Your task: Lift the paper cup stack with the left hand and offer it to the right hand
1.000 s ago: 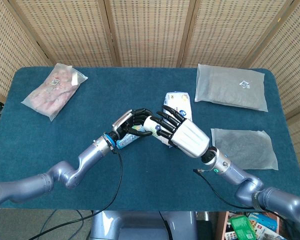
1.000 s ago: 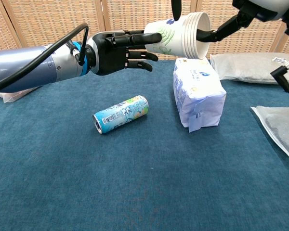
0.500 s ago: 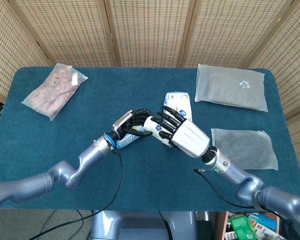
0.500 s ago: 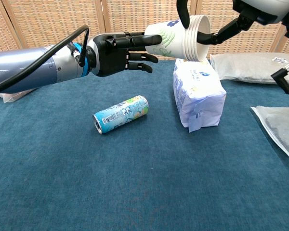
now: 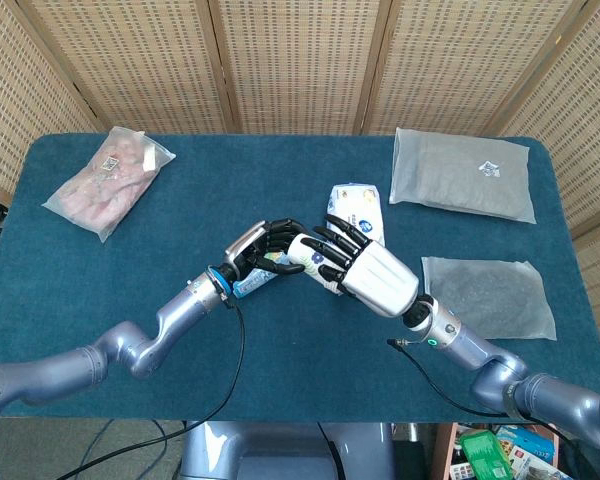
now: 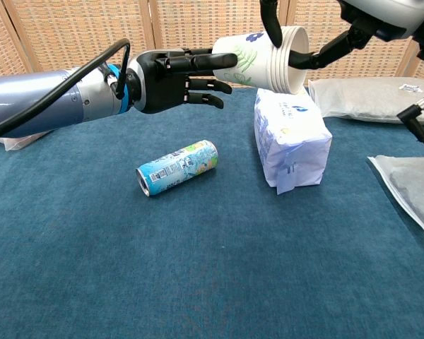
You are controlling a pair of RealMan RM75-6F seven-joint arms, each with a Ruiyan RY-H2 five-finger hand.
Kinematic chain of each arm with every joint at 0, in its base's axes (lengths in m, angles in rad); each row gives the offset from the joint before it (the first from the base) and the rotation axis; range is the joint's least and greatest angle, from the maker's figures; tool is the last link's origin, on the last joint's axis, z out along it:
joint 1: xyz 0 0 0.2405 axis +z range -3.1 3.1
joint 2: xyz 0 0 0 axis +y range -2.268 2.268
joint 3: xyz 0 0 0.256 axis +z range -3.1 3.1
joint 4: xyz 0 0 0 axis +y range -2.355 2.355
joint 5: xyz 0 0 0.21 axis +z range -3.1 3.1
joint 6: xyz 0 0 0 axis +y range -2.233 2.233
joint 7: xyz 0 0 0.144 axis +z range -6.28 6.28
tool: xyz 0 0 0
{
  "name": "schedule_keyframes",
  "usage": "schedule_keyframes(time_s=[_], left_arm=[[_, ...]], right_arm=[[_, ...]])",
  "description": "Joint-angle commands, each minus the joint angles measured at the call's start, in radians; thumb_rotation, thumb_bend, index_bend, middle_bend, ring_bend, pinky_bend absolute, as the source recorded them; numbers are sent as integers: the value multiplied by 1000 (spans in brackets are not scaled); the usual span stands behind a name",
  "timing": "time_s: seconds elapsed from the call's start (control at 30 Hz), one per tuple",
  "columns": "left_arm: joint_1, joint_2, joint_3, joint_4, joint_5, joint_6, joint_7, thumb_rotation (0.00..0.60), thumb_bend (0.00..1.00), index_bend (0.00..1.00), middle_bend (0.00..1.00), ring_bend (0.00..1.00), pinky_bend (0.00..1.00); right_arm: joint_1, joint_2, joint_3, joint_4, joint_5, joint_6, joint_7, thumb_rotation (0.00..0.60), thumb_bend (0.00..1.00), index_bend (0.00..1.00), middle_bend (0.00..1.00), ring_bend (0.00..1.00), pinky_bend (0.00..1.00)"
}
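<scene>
Since a second ago the right hand (image 6: 318,39) has curled a dark finger down over the rim end of the paper cup stack (image 6: 261,60), and the stack has tipped a little, its mouth now lower.

At the table's nine-to-ten o'clock edge in the head view lies a pink food bag (image 5: 108,180). The left hand (image 6: 171,76) reaches in from the left, fingers extended and bunched against the narrow base end of the stack, which hangs on its side in the air. Whether the left fingers grip the stack or only touch it, I cannot tell. Below them a blue drink can (image 6: 177,167) lies on its side on the blue table (image 6: 198,282). The stack hovers above a white tissue pack (image 6: 291,139), clear of it. The right hand's fingers close around the stack's open end, one hooked over the rim. At two o'clock sits a grey pouch (image 5: 462,173); at four o'clock, a second grey pouch (image 5: 488,296).
</scene>
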State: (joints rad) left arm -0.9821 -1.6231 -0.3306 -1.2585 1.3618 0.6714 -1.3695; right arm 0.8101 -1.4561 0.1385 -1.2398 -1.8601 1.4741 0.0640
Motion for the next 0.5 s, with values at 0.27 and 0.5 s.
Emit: schedule_keyframes(time_s=[0.27,0.5], left_arm=[[11,13,9,20,4,0,-16,600,184,506,492,483,515],[36,39,22,53,10,7,-55,600,184,506,492,483,515]], right_arm=[[-9,21,-11,11,-21,35,-10,600,580,698,312,220,185],[-46,70,-42,36,-50,89,1,600,580,697,314,220,185]])
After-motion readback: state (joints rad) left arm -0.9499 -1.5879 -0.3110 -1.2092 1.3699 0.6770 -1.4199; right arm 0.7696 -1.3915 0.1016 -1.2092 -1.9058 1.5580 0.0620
